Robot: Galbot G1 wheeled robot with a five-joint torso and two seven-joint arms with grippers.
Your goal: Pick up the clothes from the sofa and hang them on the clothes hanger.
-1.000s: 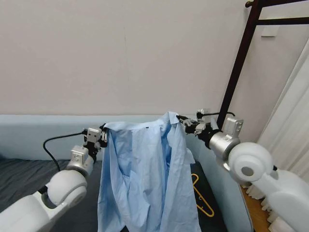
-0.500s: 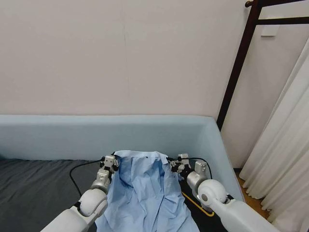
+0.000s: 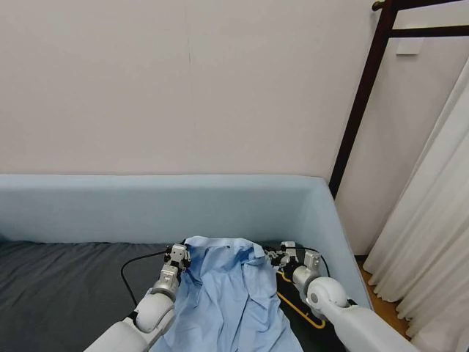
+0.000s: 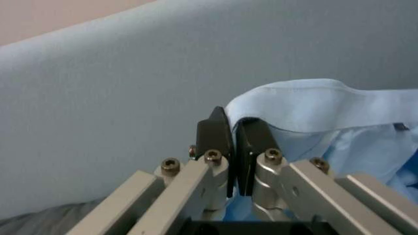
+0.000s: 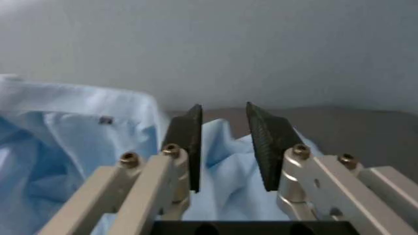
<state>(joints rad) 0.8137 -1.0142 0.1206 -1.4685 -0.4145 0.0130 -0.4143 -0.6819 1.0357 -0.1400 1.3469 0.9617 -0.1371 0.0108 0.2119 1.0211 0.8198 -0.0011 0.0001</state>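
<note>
A light blue shirt [image 3: 223, 293] lies crumpled on the dark seat of the sofa [image 3: 66, 282], its collar toward the backrest. At the shirt's left shoulder my left gripper [image 3: 178, 255] is low over the seat; the left wrist view has its black fingers [image 4: 216, 139] pinched together on the shirt's folded edge [image 4: 313, 105]. My right gripper [image 3: 275, 256] is at the shirt's right shoulder. In the right wrist view its fingers [image 5: 191, 132] stand apart, with shirt cloth [image 5: 78, 122] lying between and below them. A dark wooden clothes rack [image 3: 360, 110] stands at the back right.
The sofa's pale blue backrest [image 3: 146, 202] and right arm [image 3: 333, 235] wall in the seat. A yellow hanger [image 3: 306, 314] lies on the seat beside the shirt's right side. White curtains [image 3: 432, 242] hang at the far right.
Both arms have come down from holding the shirt spread high in the air to the sofa seat, where the shirt now lies bunched. The right gripper's fingers now stand apart.
</note>
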